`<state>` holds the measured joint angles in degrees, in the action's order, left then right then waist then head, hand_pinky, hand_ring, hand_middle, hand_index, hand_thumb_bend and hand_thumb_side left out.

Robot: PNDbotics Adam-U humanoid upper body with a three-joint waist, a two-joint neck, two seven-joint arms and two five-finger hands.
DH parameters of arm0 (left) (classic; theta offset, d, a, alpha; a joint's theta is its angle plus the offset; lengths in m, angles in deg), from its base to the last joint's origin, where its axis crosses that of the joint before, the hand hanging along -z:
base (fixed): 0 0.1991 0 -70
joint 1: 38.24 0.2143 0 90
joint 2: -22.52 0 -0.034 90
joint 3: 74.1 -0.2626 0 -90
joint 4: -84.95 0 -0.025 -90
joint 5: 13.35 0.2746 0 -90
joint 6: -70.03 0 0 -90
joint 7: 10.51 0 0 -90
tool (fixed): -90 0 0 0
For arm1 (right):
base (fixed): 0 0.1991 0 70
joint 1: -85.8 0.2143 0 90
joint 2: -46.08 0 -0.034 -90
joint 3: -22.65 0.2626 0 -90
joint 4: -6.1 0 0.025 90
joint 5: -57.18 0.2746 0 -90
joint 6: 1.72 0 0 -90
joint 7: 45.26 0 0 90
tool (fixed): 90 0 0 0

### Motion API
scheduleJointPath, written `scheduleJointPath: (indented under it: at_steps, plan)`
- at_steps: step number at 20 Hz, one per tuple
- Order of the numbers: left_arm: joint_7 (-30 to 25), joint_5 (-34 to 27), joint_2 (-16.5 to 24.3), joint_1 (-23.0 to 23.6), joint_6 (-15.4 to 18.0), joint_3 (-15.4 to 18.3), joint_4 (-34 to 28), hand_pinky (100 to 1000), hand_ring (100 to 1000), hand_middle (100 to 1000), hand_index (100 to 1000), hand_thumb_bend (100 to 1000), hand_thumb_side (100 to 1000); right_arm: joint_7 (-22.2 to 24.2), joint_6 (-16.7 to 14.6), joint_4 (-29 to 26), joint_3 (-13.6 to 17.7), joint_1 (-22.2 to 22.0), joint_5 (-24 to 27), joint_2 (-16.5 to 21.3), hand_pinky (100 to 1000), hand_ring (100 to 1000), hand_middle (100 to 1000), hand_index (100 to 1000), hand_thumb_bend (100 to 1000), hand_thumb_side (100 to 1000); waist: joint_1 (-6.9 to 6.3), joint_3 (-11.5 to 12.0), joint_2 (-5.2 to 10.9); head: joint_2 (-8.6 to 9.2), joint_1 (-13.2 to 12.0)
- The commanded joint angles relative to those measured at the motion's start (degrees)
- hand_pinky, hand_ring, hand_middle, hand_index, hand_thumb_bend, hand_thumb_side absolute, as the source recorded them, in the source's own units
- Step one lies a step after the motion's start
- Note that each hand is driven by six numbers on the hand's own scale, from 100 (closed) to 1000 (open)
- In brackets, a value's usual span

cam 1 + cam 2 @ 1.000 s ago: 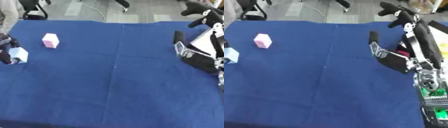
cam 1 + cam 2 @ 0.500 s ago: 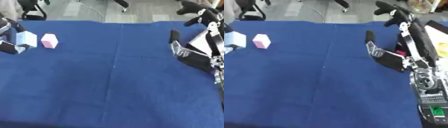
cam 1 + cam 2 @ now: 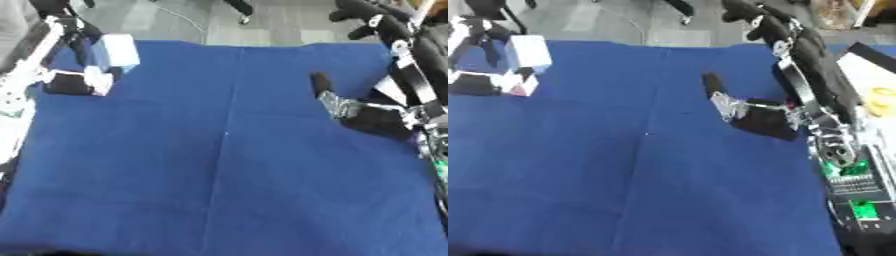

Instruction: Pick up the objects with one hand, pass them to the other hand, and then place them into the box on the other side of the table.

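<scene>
My left hand (image 3: 68,83) is at the table's far left, raised, with its fingers curled round a pale blue box (image 3: 115,52) that it holds off the blue cloth (image 3: 227,165). Just under that box a small pink block (image 3: 523,87) peeks out beside the hand, partly hidden by it. My right hand (image 3: 750,114) hovers over the right half of the table, open, fingers stretched toward the far left, with nothing in it. A wide gap of cloth separates the two hands.
A white container (image 3: 870,70) with something yellow (image 3: 882,95) in it shows at the right edge. My right arm (image 3: 798,60) reaches in from the lower right. Chair bases stand on the floor beyond the far edge.
The left hand has lifted the pale blue box up and inward, past the pink block. The right hand has reached further left over the cloth. The view has also shifted.
</scene>
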<state>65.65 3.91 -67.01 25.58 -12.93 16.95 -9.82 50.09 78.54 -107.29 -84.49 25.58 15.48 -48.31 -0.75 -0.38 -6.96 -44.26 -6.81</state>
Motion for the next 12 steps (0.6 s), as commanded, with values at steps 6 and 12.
scheduleJointPath:
  at_steps: [6,12]
  plan:
    - [-4.9,-7.5,-7.48,-4.68,3.46,-7.37,-0.54,519,329,331,415,414,129,1.3,3.65,-1.21,-0.63,3.21,-2.02,0.61,709,933,847,982,400,415,1.32,0.03,0.92,0.14,0.76]
    - [-7.17,-11.27,-8.74,-5.69,4.83,-10.78,-2.35,527,336,337,421,404,124,2.01,9.08,-1.21,-1.56,4.03,-1.58,0.25,683,937,831,991,432,486,1.55,-0.23,0.56,0.14,1.18]
